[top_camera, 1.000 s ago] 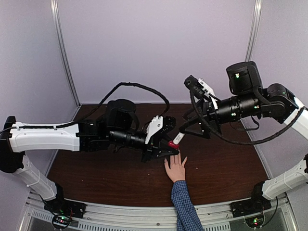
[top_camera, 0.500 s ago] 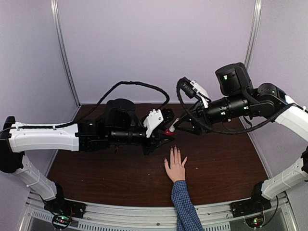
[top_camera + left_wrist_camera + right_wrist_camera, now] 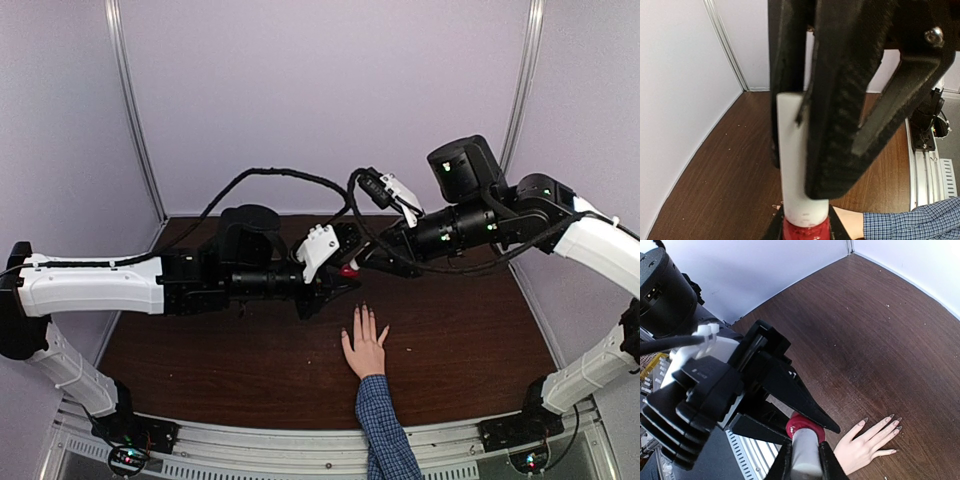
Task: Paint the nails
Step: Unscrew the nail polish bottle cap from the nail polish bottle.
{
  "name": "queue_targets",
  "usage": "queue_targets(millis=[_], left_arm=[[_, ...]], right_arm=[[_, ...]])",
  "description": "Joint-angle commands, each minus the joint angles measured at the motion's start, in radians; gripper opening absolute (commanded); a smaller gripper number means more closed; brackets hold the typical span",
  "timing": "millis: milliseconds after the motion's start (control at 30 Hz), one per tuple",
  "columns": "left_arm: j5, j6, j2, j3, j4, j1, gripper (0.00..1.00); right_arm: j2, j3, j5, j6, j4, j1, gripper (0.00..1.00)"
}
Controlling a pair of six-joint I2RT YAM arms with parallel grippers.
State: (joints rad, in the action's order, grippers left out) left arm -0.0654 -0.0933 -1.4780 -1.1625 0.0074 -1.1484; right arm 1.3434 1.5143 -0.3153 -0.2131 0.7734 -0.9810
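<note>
From above we see both arms meeting over the brown table [image 3: 200, 370], with the human hand [image 3: 365, 348] lying flat, palm down, just in front of them, its blue checked sleeve [image 3: 383, 430] reaching back to the near edge. The nails [image 3: 894, 423] are resolved only by the right wrist camera: long and pointed, pale, at the tips of the spread fingers. Both wrist cameras show the left gripper [image 3: 805, 227] clenched on the red polish bottle [image 3: 806, 233], and the right gripper [image 3: 804, 456] grasping the bottle's tall white cap [image 3: 801, 170], which stands upright on it. We cannot see into the bottle. In the overhead view the bottle [image 3: 347, 270] sits between the two grippers, behind the fingertips and apart from them. Bare tabletop extends left and right of the hand toward the pale walls
</note>
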Motion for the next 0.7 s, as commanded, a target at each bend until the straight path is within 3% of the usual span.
queue_targets(millis=[0,167,400,667], left_arm=[[-0.021,0.001,0.005,0.001,0.059,0.0,0.0],[-0.247,0.02,-0.01,-0.021,0.026,0.01,0.0],[-0.547,0.002,-0.017,-0.043,-0.04,0.017,0.0],[-0.766,0.0,-0.046,-0.086,-0.082,0.021,0.0]], right_arm=[[-0.006,0.011,-0.029,0.03,-0.029,0.004,0.11],[-0.032,-0.002,-0.077,0.088,-0.046,0.005,0.0],[-0.075,-0.006,-0.165,0.223,-0.015,0.003,0.0],[-0.101,0.008,-0.257,0.349,0.049,0.001,0.0]])
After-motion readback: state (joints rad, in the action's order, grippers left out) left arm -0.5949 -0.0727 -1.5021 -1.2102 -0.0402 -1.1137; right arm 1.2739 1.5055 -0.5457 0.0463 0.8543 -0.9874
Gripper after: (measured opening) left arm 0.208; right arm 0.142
